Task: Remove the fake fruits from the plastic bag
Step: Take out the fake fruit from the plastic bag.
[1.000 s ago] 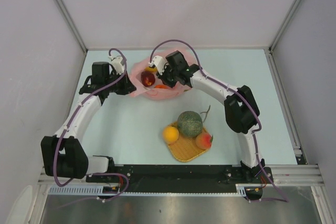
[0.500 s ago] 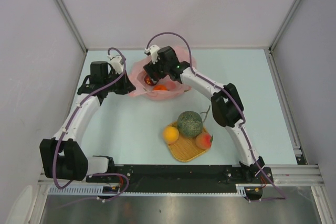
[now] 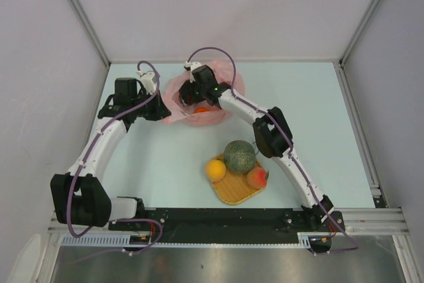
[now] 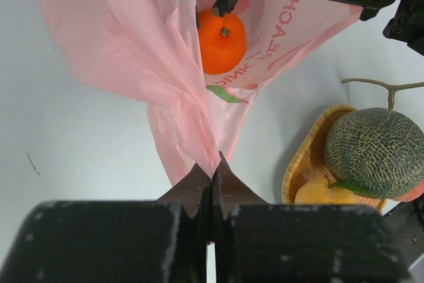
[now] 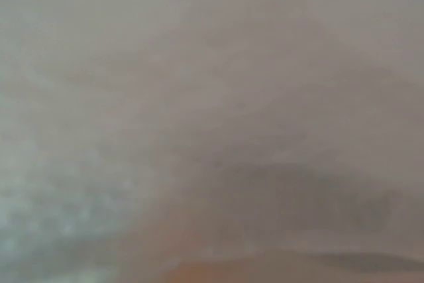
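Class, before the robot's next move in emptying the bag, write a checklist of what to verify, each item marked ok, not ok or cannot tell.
1. Left claw shut on the bag edge: ok.
2. Orange seen inside bag: ok.
3. Right claw at bag mouth, by the orange: ok.
4. Right claw open: cannot tell.
5. Right wrist view clear: not ok, all blur.
6. Bare spot on mat near melon: ok.

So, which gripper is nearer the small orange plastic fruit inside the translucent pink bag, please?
Right. The right gripper is beside the orange fruit inside the bag; the left gripper pinches its edge.
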Tool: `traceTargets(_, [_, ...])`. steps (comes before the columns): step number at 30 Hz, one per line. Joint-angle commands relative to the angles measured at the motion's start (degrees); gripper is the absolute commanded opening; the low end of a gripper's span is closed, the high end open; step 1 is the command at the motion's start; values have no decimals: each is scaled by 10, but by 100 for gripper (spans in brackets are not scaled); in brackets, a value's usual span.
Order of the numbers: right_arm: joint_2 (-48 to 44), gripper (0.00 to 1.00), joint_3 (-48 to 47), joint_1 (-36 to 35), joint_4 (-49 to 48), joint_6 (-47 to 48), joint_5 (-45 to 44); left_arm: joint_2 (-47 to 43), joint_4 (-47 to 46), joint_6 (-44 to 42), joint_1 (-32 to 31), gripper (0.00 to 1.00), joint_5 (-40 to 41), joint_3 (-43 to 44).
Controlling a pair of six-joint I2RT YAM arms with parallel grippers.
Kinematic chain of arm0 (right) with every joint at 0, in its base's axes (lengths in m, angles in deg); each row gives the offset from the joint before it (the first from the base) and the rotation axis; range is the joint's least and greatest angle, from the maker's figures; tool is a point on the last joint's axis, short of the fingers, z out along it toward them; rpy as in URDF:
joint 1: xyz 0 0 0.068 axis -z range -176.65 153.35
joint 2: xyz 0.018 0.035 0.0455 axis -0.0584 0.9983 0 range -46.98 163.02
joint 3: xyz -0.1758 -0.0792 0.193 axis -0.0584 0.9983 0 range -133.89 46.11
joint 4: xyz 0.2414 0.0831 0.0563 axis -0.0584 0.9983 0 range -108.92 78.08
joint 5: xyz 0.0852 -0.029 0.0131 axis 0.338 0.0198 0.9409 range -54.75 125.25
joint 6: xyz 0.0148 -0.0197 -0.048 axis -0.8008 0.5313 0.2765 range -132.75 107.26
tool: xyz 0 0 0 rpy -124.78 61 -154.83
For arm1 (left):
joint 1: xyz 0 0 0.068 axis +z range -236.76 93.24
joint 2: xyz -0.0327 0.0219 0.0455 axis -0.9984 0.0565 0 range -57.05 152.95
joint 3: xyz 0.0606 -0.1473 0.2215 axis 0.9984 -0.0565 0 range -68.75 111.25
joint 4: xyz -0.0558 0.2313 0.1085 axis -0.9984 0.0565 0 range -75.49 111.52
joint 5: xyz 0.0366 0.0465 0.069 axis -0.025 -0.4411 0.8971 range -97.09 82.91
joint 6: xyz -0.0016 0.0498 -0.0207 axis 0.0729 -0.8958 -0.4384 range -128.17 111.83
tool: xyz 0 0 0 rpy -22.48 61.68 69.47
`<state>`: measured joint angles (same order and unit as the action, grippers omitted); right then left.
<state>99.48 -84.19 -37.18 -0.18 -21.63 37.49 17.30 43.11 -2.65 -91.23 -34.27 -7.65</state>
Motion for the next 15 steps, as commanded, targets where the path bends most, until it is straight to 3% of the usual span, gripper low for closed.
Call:
traceTargets(1, [22,100,-43,-2,-31,-56,25,-1,12,-18,4,0,-2,14])
traceTargets(11, [113,100,-146,12,-82,-96,19,-1,29,-38,4,0,5,2])
traceTargets(13, [127,89,-161,14,-91,-78,44,2,31,-40,4,0,4,2])
traceTargets(15, [126,68,-165,13,-97,-59,55,6,33,-45,4,0,5,6])
